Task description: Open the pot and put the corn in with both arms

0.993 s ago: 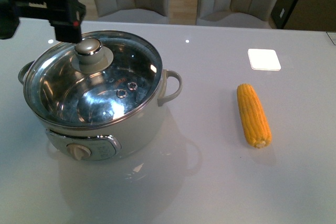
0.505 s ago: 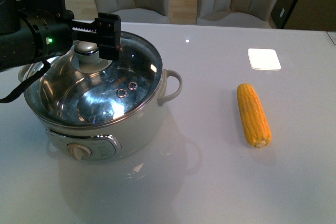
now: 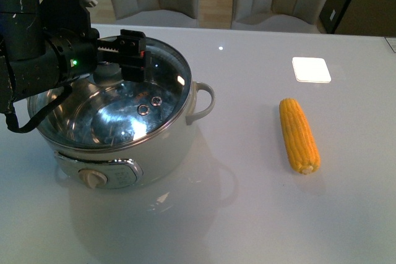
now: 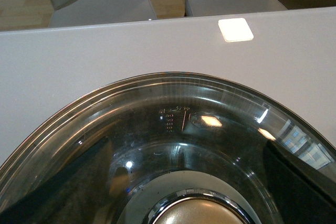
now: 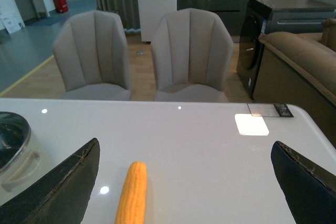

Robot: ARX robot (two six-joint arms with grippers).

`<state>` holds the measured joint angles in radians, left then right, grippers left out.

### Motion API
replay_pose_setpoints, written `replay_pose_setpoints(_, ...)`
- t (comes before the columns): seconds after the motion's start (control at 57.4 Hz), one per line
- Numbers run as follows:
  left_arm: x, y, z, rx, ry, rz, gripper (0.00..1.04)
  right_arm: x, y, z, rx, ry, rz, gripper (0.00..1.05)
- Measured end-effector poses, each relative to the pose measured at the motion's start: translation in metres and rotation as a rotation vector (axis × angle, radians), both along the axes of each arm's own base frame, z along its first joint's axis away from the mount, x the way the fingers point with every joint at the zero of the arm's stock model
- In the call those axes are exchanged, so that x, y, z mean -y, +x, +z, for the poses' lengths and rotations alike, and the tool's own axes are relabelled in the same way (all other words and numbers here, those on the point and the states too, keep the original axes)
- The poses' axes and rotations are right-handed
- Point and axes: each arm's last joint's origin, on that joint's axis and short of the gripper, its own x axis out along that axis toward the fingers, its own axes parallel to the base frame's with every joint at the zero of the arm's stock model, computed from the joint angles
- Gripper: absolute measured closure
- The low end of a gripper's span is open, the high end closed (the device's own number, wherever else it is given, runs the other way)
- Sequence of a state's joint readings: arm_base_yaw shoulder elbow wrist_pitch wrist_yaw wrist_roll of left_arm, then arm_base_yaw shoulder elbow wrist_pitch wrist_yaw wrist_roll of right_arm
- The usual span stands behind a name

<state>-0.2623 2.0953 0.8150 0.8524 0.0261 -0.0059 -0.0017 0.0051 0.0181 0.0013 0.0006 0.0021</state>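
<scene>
We have the left gripper hanging just over the large cream-white electric pot, which stands at the left of the glossy pale grey table with its round glass lid closed on it. In the left wrist view the chrome-capped lid knob sits between two dark fingers, one at each side. We read those jaws as apart and not yet touching the knob. The right gripper is out of the front view, but its own camera shows its jaws spread wide and empty. The husked yellow-orange corn cob lies below and ahead of it on bare table, well apart from the pot. So the pot is not yet opened and the corn is untouched. Our main worry is the knob, which looks smooth and domed. If the jaws close high or off-centre they may slide off, or the lid may come up tilted. A tilted lid could catch its steel rim on the bowl and drag the pot across the slick surface. A weak grip might also drop the glass. Later, the rounded cob may roll away if pinched near its tapered end.
</scene>
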Motion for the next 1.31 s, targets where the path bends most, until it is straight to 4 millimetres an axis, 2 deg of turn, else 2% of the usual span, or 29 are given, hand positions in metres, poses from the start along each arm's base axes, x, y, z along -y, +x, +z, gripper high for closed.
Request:
replay_pose_setpoints(0.07,0.001,0.000,-0.001,0.002,0.000,0.005,0.40,0.000,0.000,0.000,0.000,0.000,0.000,0.09)
replay_pose_setpoints(0.226,0.003,-0.001,-0.003,0.001,0.001,0.013,0.63,0.000,0.000,0.000,0.000,0.000,0.000,0.09)
replay_pose_setpoints(0.888,0.010,-0.001,0.000,0.006,0.018,0.045,0.64,0.000,0.000,0.000,0.000,0.000,0.000,0.09)
replay_pose_setpoints(1.097,0.009,0.001,0.006,0.005,0.036,0.041,0.64,0.000,0.000,0.000,0.000,0.000,0.000,0.09)
replay_pose_setpoints(1.306,0.006,0.004,0.021,0.030,0.045,0.053,0.64,0.000,0.000,0.000,0.000,0.000,0.000,0.09)
